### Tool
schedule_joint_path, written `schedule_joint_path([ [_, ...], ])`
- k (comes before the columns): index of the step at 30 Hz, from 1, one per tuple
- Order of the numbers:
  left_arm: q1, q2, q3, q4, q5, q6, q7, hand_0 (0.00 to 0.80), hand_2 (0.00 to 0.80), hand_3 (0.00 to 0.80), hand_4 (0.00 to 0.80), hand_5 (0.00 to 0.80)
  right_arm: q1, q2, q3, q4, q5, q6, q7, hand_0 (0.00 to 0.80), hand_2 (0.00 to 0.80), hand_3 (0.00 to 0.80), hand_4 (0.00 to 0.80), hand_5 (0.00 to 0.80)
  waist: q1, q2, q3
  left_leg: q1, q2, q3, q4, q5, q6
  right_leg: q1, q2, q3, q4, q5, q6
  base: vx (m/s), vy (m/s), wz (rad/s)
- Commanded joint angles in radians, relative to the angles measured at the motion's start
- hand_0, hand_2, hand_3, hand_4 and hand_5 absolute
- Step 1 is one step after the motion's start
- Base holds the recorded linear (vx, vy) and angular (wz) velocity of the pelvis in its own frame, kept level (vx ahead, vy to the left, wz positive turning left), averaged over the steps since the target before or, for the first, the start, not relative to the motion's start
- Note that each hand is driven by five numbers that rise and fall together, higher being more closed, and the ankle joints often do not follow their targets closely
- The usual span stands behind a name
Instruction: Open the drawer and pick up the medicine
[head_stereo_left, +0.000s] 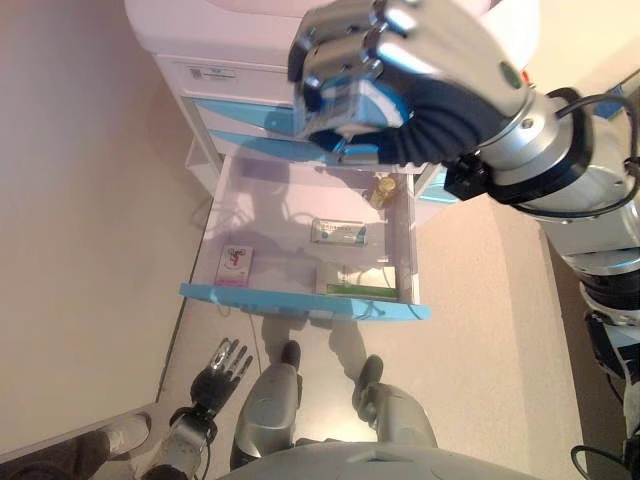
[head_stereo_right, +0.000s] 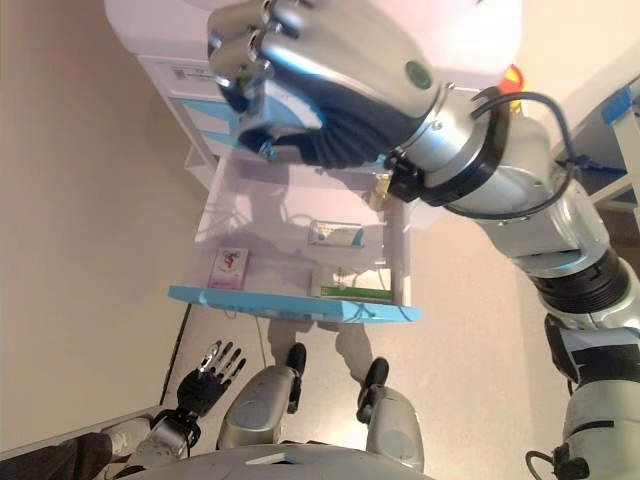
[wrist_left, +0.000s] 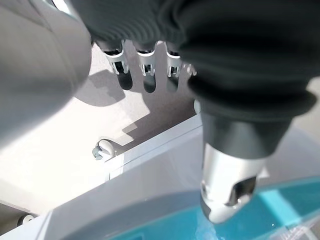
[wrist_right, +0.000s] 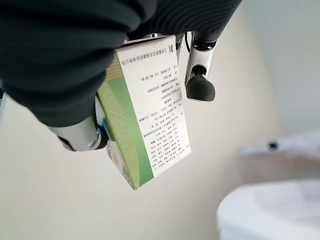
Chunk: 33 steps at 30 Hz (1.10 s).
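The cabinet's bottom drawer (head_stereo_left: 300, 301), with a light blue front, stands pulled out. My right hand (head_stereo_left: 400, 60) is raised high above it, close to the head camera, and is shut on a white and green medicine box (wrist_right: 145, 115). Fingers and thumb curl round the box, and a bit of it shows under the hand (head_stereo_left: 355, 100). My left hand (head_stereo_left: 225, 365) hangs low by the floor at the lower left, open and holding nothing.
In the drawer lie a pink and white box (head_stereo_left: 236, 264), a teal and white box (head_stereo_left: 340, 233), a green and white box (head_stereo_left: 355, 280) and a small yellow bottle (head_stereo_left: 383, 190). The white cabinet (head_stereo_left: 220, 60) stands behind. A person's shoe (head_stereo_left: 120, 432) shows at lower left.
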<state>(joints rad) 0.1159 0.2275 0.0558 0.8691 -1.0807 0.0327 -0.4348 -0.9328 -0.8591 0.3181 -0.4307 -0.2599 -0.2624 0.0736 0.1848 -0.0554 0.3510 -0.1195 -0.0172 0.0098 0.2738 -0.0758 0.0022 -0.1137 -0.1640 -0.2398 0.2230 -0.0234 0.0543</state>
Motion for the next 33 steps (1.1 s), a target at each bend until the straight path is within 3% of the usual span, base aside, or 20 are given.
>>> schedule_joint_path([
  [1,0.054,0.005,0.015,0.008,0.038,-0.019,-0.007,0.000,0.000,0.000,0.000,0.000,-0.070,-0.029,-0.047,0.039,0.011,0.063,-0.097,0.800,0.800,0.800,0.800,0.800,0.021,0.010,-0.062,0.056,-0.055,-0.009,-0.128,-0.041,0.036,0.066,0.010,0.012,0.135,-0.131,0.051,0.095,0.001,0.00],
  [7,0.068,0.021,0.033,0.007,0.028,-0.007,0.011,0.000,0.000,0.000,0.000,0.000,-0.147,-0.091,-0.019,0.179,-0.008,0.132,-0.210,0.800,0.800,0.800,0.800,0.800,0.036,-0.001,-0.082,0.063,-0.060,-0.027,-0.124,-0.046,0.041,0.086,0.002,0.004,0.119,-0.123,0.056,0.073,0.015,0.05],
  [12,0.072,0.032,0.050,-0.006,0.027,0.006,0.033,0.000,0.000,0.000,0.000,0.000,-0.236,-0.128,0.044,0.328,-0.135,0.164,-0.293,0.800,0.800,0.800,0.800,0.800,0.051,-0.007,-0.092,0.062,-0.070,-0.037,-0.115,-0.049,0.048,0.104,-0.007,-0.009,0.105,-0.118,0.059,0.052,0.032,0.05],
  [21,0.091,0.055,0.066,-0.040,0.027,0.030,0.068,0.000,0.000,0.000,0.000,0.000,-0.453,-0.212,0.280,0.606,-0.234,0.232,-0.373,0.800,0.800,0.800,0.800,0.800,0.093,-0.014,-0.111,0.067,-0.085,-0.069,-0.127,-0.040,0.053,0.128,-0.021,-0.044,0.087,-0.111,0.059,0.030,0.039,0.11],
  [26,0.094,0.055,0.057,-0.048,0.023,0.042,0.080,0.000,0.000,0.000,0.000,0.000,-0.555,-0.206,0.405,0.756,-0.139,0.230,-0.355,0.800,0.800,0.800,0.800,0.800,0.115,-0.007,-0.116,0.069,-0.092,-0.090,-0.131,-0.034,0.053,0.139,-0.032,-0.068,0.084,-0.115,0.053,0.036,0.057,0.17],
  [33,0.095,0.064,0.028,-0.046,-0.001,0.051,0.083,0.000,0.000,0.000,0.000,0.000,-0.592,-0.135,0.475,1.001,-0.010,0.178,-0.314,0.800,0.800,0.800,0.800,0.800,0.159,0.020,-0.096,0.050,-0.110,-0.134,-0.115,-0.028,0.049,0.143,-0.050,-0.103,0.097,-0.130,0.040,0.015,0.059,0.15],
])
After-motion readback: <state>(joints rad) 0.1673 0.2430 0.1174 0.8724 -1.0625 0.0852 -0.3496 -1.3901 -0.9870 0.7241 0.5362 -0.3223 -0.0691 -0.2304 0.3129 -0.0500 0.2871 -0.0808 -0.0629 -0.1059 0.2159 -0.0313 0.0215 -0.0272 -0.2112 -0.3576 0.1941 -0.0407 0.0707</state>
